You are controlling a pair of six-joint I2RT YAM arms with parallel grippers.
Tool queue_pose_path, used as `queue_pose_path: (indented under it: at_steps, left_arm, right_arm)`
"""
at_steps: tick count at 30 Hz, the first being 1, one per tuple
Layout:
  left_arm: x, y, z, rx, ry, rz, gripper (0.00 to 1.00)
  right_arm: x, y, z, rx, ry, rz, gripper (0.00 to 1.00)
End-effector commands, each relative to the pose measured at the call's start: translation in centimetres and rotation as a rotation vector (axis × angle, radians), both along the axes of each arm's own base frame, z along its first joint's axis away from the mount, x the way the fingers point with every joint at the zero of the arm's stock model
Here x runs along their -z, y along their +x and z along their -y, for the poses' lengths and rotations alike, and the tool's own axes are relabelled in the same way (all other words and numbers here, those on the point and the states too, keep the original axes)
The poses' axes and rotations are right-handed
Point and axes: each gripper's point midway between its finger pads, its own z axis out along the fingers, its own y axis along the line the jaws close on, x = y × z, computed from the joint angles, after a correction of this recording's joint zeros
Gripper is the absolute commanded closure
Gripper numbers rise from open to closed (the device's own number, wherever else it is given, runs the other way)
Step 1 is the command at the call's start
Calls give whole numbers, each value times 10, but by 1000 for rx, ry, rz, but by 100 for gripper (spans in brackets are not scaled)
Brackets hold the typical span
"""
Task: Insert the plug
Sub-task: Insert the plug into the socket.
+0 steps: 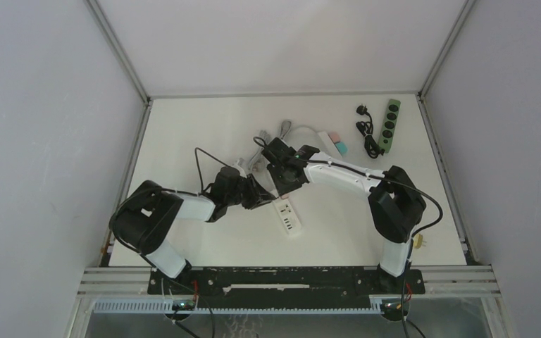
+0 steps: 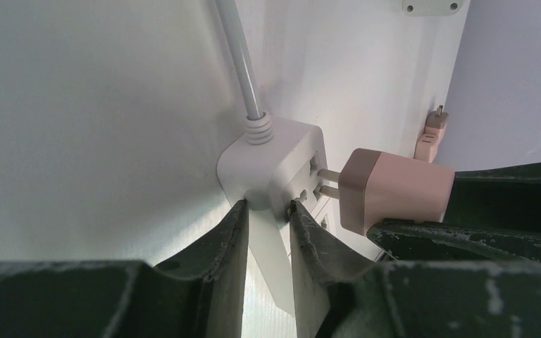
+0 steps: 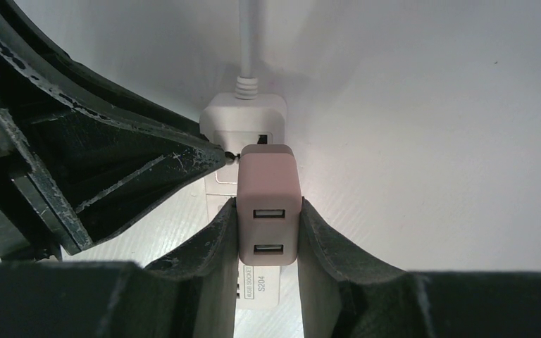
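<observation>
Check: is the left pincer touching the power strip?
Touching. The left wrist view shows the left pincer with its fingers pressed against both sides of the power strip near its cord end, with no gap showing.

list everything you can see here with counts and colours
white power strips: 2, white, one middle of table, one far side
pink charger plug: 1, pink, prongs at the strip's socket, not fully seated
green power strip: 1, green, far right corner
black cable: 1, black, bundled beside the green power strip
small adapters: 2, one pink, one teal, far side, left of the black cable
table: 1, white
left end effector: 1, black, shut on the white power strip's cable end
right end effector: 1, black, shut on the pink charger plug
</observation>
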Motion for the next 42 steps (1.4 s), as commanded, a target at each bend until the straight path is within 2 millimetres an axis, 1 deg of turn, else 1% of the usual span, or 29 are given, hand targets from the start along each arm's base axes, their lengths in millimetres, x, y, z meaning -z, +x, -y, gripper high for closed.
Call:
queue_pose_path:
  at_steps: [1,11,22,30,36,42]
  left_arm:
    - [-9,6,4,2,-23,25,69]
    - [-12,7,4,1,-29,29,69]
    - [-11,6,5,3,-33,26,69]
    - [-12,6,5,2,-34,27,70]
    - [-12,6,5,3,-36,28,70]
    - [-11,5,5,3,-35,25,70]
  right_arm:
    - [-10,8,-13,-26,25,43,100]
    - [-5,9,-15,-38,-29,51,100]
    - [-6,8,-15,-52,-77,69,100]
    - [8,5,-11,-55,-127,48,100]
    - [12,3,-12,-63,-131,37,100]
    - [17,1,-5,-62,-147,20,100]
